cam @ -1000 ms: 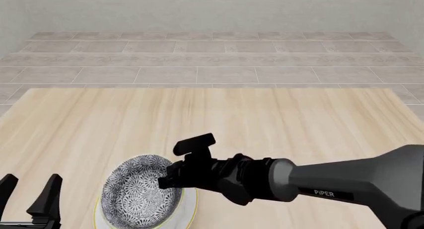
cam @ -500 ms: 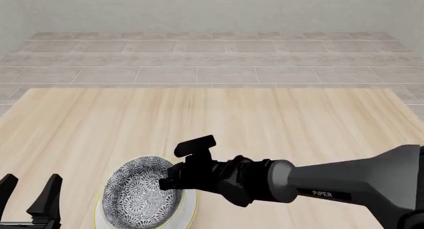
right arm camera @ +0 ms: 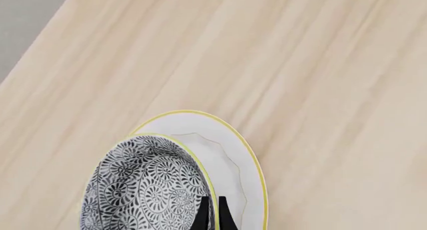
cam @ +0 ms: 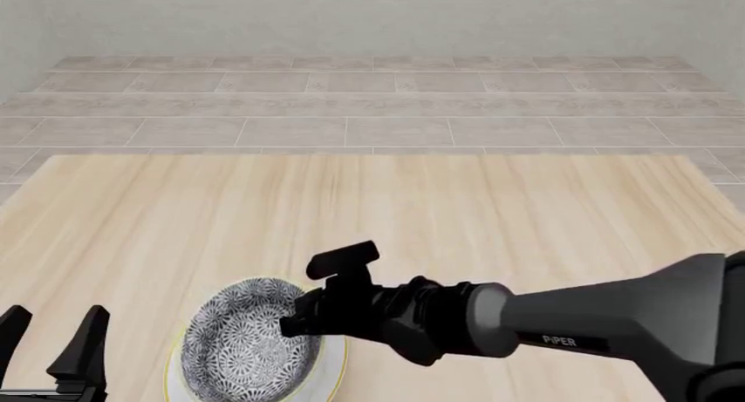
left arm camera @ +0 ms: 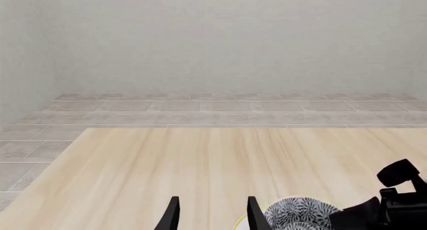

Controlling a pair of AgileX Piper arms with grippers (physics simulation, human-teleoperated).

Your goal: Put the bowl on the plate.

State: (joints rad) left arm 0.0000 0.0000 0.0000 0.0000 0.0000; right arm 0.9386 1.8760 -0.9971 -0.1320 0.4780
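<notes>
The bowl (cam: 247, 341), dark grey-and-white floral with a yellowish rim, sits tilted over the white yellow-rimmed plate (cam: 335, 364) at the table's near left. My right gripper (cam: 293, 320) is shut on the bowl's right rim. In the right wrist view its fingertips (right arm camera: 203, 215) pinch that rim, one inside the bowl (right arm camera: 143, 190) and one outside over the plate (right arm camera: 223, 155). I cannot tell whether the bowl touches the plate. My left gripper (cam: 54, 337) stands open and empty at the near left edge, left of the bowl (left arm camera: 301, 212).
The light wooden table (cam: 466, 201) stretches forward from the plate, with a grey tiled floor (cam: 372, 105) beyond its far edge. My right arm (cam: 582, 323) crosses the near right of the table. The left wrist view shows the right gripper's black body (left arm camera: 393, 200).
My right gripper has sunk slightly toward the table with the bowl in it, bringing the bowl lower over the plate. The left gripper has not moved.
</notes>
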